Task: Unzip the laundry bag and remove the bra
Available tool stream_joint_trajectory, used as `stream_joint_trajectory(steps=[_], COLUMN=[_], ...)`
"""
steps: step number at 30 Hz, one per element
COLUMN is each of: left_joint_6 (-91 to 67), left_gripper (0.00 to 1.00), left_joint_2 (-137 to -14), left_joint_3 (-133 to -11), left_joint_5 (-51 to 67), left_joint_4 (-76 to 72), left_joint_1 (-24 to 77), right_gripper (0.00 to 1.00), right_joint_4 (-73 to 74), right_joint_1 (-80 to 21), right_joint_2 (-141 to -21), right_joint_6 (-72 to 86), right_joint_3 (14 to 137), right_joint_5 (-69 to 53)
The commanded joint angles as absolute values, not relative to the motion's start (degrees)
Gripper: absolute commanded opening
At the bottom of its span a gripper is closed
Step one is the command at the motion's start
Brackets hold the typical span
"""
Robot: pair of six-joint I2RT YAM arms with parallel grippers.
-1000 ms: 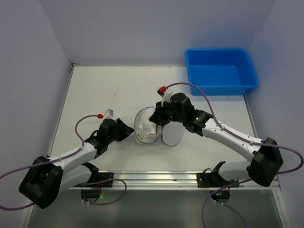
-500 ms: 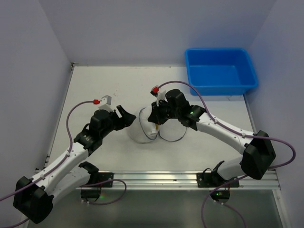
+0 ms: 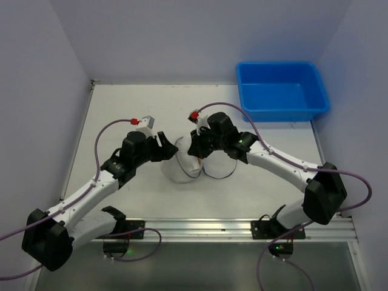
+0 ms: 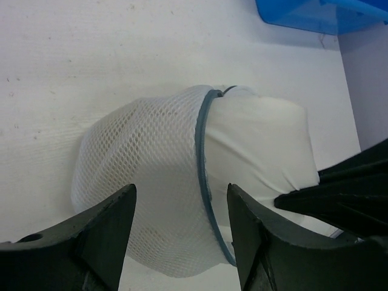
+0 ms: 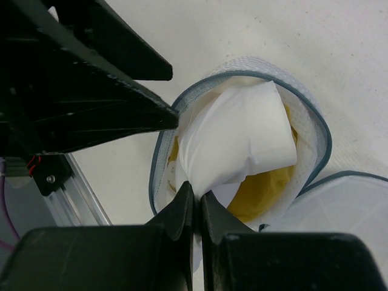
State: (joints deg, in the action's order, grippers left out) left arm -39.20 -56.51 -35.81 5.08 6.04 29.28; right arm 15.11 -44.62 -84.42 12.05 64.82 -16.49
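The laundry bag (image 3: 174, 168) is a white mesh pouch lying open at mid-table, its round lid flap (image 3: 222, 170) hanging to the right. In the left wrist view the mesh body (image 4: 139, 163) lies between my open left gripper's (image 4: 180, 203) fingers, which stand either side without touching. My right gripper (image 5: 197, 195) is shut on a smooth white fold of the bra (image 5: 242, 136) that sticks out of the bag's blue-edged mouth. The bra's mustard-yellow fabric (image 5: 267, 195) shows underneath, inside the bag. From above, the left gripper (image 3: 165, 148) and right gripper (image 3: 195, 151) face each other across the bag.
A blue plastic bin (image 3: 282, 91) stands at the far right corner; its edge shows in the left wrist view (image 4: 321, 12). Grey walls close the table at the left, back and right. A metal rail (image 3: 200, 227) runs along the near edge.
My left arm has risen, and its open fingers straddle the bag. My right gripper has barely moved, still shut on the white fold at the mouth.
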Motion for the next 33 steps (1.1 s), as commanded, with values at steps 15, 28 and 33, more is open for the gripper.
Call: stream_joint_trajectory(steps=[15, 28, 33], left_joint_6=[-37.97, -36.91, -36.65], left_gripper=[0.03, 0.0, 0.0], left_joint_2=[-65.13, -63.28, -62.75], left_joint_3=[-40.52, -38.41, -37.0], left_joint_5=[-1.75, -1.32, 1.22], left_joint_4=[6.23, 6.68, 4.93], left_joint_1=[29.18, 29.09, 29.09], right_gripper=[0.0, 0.0, 0.0], right_joint_4=[14.42, 10.9, 10.11], right_joint_1=[-44.82, -41.49, -31.76], right_joint_2=[-72.08, -65.83, -68.55], right_joint_6=[11.6, 10.55, 11.25], right_joint_3=[68.55, 76.1, 83.56], right_joint_5=[-19.95, 4.55, 13.34])
